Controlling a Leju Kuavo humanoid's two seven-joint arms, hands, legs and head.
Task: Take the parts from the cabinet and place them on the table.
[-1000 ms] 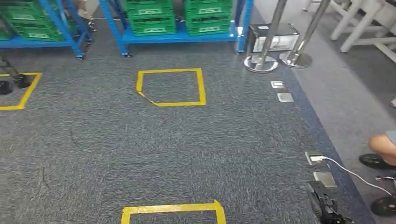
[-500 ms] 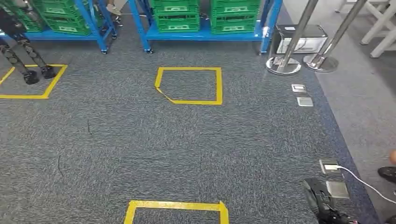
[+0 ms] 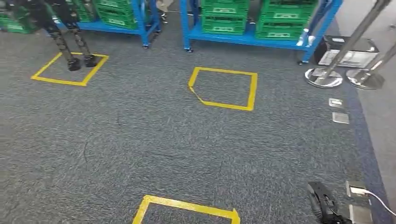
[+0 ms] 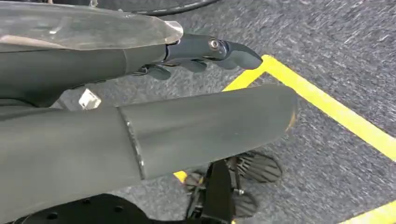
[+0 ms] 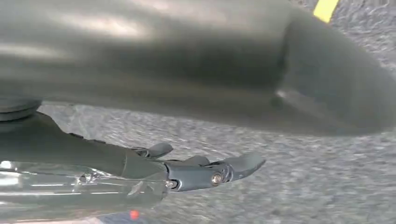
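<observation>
Where blue racks (image 3: 254, 38) stand, stacked green crates (image 3: 224, 18).

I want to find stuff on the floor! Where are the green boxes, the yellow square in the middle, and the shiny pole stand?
green boxes (image 3: 224, 21), head view, front of a crate stack.
yellow square (image 3: 252, 91), head view, its right tape edge.
shiny pole stand (image 3: 322, 78), head view, round base.

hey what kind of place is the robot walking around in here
Most likely a warehouse-style robot test floor. Blue metal shelving holds rows of green plastic crates, yellow tape squares mark standing spots on the grey carpet, and another legged robot stands in one square.
</observation>
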